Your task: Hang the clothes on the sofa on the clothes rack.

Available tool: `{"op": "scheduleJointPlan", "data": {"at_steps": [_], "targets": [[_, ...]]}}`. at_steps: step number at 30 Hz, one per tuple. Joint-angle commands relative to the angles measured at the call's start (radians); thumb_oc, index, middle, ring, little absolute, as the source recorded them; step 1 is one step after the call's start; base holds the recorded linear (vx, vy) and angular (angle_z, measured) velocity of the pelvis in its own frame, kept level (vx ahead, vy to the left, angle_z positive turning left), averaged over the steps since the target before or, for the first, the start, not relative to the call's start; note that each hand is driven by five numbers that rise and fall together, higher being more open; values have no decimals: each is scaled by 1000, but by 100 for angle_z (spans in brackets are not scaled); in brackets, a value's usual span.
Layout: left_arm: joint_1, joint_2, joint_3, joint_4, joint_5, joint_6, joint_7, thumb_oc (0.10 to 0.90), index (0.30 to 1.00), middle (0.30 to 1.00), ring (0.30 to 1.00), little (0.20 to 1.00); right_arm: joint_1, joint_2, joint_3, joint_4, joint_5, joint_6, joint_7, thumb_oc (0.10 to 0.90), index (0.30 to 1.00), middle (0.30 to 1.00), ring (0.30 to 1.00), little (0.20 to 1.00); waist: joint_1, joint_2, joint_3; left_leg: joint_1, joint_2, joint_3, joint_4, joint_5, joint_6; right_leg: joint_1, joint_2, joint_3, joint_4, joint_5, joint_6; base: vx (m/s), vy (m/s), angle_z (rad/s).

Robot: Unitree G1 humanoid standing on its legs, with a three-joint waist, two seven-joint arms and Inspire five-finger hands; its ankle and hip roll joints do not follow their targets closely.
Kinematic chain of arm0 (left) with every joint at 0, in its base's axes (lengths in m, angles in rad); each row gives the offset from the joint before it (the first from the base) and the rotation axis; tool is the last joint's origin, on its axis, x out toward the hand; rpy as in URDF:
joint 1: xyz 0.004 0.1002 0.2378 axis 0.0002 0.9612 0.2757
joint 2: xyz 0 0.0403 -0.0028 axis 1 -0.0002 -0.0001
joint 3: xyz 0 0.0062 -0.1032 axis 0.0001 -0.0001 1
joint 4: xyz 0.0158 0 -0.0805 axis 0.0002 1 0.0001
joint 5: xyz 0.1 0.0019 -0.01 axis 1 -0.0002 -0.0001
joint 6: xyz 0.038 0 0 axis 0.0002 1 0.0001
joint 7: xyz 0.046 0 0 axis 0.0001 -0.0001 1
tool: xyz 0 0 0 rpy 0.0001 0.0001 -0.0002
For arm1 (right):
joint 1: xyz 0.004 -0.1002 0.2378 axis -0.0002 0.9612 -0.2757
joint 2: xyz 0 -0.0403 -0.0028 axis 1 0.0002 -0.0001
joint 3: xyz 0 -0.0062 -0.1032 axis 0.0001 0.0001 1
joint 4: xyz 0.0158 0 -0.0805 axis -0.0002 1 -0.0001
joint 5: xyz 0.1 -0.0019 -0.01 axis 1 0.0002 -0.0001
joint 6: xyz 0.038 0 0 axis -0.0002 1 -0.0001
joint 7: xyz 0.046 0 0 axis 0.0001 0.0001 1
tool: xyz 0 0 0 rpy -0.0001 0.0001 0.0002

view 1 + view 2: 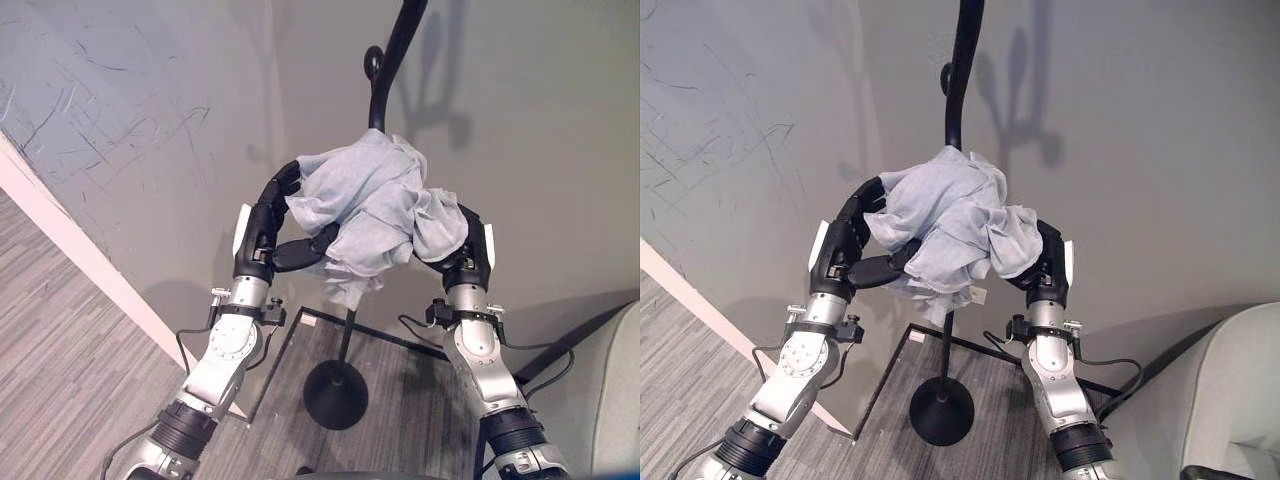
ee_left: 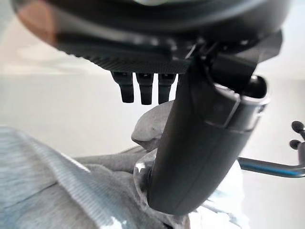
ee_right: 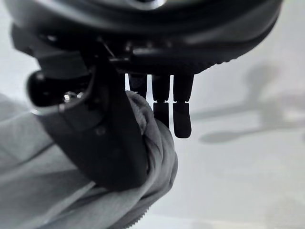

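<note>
A bunched light grey garment (image 1: 372, 205) is held up between my two hands, right in front of the black clothes rack pole (image 1: 383, 80). My left hand (image 1: 262, 228) is open around its left side, fingers curled over the top and thumb pressed in from below. On the garment's right side is my right hand (image 1: 466, 252), its thumb and fingers pinching a fold. In the left wrist view the thumb (image 2: 205, 143) digs into the cloth (image 2: 47, 191). The right wrist view shows cloth (image 3: 47, 186) bunched under the thumb (image 3: 112, 143). The pole's lower part and round base (image 1: 335, 394) stand below the garment.
A grey wall stands close behind the rack. A white baseboard (image 1: 80, 255) runs diagonally on the left over grey wood flooring. Grey wood flooring with a dark edge lies under the rack base. The pale sofa (image 1: 1230, 390) edges in at the lower right.
</note>
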Motion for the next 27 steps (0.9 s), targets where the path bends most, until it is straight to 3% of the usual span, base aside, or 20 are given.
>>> {"op": "scheduleJointPlan", "data": {"at_steps": [1, 16, 17, 18, 19, 27], "targets": [[-18, 8, 67, 46, -15, -40, 29, 800, 900, 900, 900, 900, 70, -30, -42, 82, -28, 83, -28, 400, 300, 300, 300, 300, 31, -30, -16, -46, 62, 29, 6, -37, -10, -25, -48, -38, 34, -3, 7, 0, 0, 0], [117, -25, 102, 210, -81, -47, 42, 800, 900, 900, 900, 900, 126, 0, -30, 78, -3, 81, -25, 400, 300, 300, 300, 300, 39, -40, -8, -62, 64, 26, 6, -32, -18, -29, -48, -67, 32, -7, 8, 3, -3, 4], [118, -27, 103, 214, -82, -50, 48, 800, 900, 900, 900, 900, 126, -1, -30, 75, -14, 80, -31, 530, 495, 495, 495, 495, 40, -40, -8, -63, 63, 26, 6, -32, -19, -29, -48, -70, 33, -8, 9, 12, -3, 13], [119, -28, 105, 218, -83, -53, 52, 800, 900, 900, 900, 900, 129, -1, -33, 72, -21, 79, -37, 709, 764, 764, 764, 764, 40, -40, -8, -64, 63, 26, 6, -31, -20, -29, -48, -72, 33, -9, 9, 14, -7, 10], [119, -30, 106, 224, -84, -56, 60, 800, 900, 900, 900, 900, 130, -1, -35, 71, -26, 78, -46, 800, 900, 900, 900, 900, 41, -40, -8, -65, 63, 24, 6, -31, -21, -31, -47, -76, 35, -10, 9, 8, -5, 10], [158, -37, 139, 256, -97, -64, 78, 800, 900, 900, 900, 900, 144, 8, -70, 46, -30, 66, -88, 800, 900, 900, 900, 900, 40, -36, -7, -71, 63, 26, 6, -32, -24, -31, -51, -91, 33, -8, 12, 5, -3, 7]]}}
